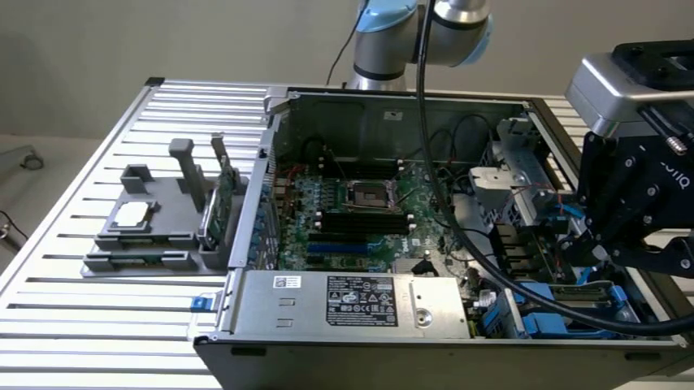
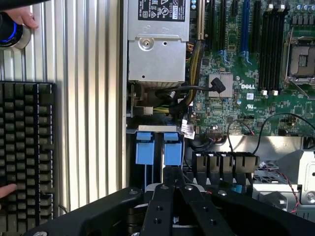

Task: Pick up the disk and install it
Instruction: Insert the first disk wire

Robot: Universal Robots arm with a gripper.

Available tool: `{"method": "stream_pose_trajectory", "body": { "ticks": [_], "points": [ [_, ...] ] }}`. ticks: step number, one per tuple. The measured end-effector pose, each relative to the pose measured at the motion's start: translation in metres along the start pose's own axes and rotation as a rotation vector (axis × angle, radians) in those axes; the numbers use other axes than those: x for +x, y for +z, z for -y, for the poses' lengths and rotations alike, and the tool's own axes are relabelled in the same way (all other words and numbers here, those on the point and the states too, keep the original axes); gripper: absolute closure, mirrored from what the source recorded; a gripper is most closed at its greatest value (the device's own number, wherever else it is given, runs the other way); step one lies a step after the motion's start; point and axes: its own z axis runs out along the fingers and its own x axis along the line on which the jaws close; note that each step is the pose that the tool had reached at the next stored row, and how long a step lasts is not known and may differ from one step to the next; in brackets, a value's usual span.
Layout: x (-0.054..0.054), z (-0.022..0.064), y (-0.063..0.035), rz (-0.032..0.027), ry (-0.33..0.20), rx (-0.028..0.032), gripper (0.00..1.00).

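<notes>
In the exterior view, an open computer case (image 1: 379, 244) lies on a slatted aluminium table (image 1: 109, 309). The gripper (image 1: 574, 253) reaches down into the case's near corner on the exterior view's right. The disk (image 1: 540, 313) sits there in the drive bay, directly below the gripper and slightly nearer. Only its bright blue carrier frame shows among the cables. On the exterior view's left, well apart from the arm, a grey fixture (image 1: 146, 231) holds a small silver chip and an upright green card.

In the wrist view, the gripper (image 2: 170, 173) points straight at the disk (image 2: 146, 150), which is seen end-on as two blue carrier tabs with a narrow grey strip between them. Its long axis appears to run into the bay, in line with the gripper's reach. The gripper's tip is just beside the tabs, but I cannot tell whether it touches them; it is shut. A keyboard (image 2: 24, 147) lies on the table beyond the case wall, and a person's hand (image 2: 22, 17) rests beside a blue-lit knob (image 2: 9, 34).
</notes>
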Motion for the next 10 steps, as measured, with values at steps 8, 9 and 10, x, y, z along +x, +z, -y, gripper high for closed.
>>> {"method": "stream_pose_trajectory", "body": {
  "ticks": [8,9,10],
  "points": [
    [0.0,0.0,0.0,0.0,0.0,0.0,0.88],
    [0.0,0.0,0.0,0.0,0.0,0.0,0.88],
    [0.0,0.0,0.0,0.0,0.0,0.0,0.83]
  ]
}}
